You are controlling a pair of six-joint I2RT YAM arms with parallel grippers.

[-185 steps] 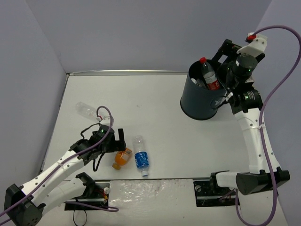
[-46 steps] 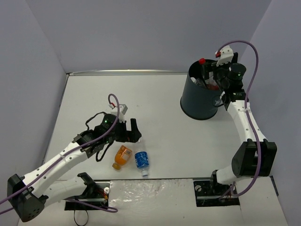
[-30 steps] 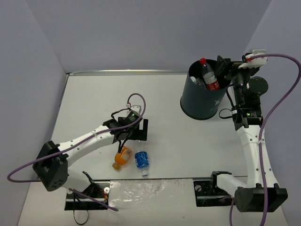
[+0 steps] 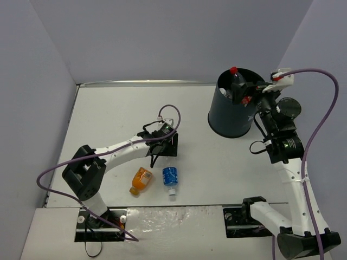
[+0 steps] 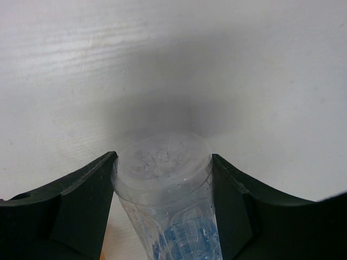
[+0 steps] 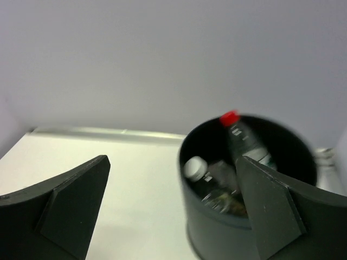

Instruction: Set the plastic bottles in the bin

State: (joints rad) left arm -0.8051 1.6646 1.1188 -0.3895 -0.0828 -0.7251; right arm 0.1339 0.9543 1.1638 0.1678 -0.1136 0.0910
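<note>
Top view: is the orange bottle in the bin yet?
No, the orange bottle lies on the table beside the blue-labelled bottle, well apart from the bin.

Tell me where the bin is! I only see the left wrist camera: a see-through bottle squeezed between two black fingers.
Observer: The bin stands at the far right of the table, well away from the left end effector.
Operator: Are any bottles left on the table besides mine?
Observer: Just one. An orange-filled bottle lies on its side, just left of your blue-labelled bottle.
</note>
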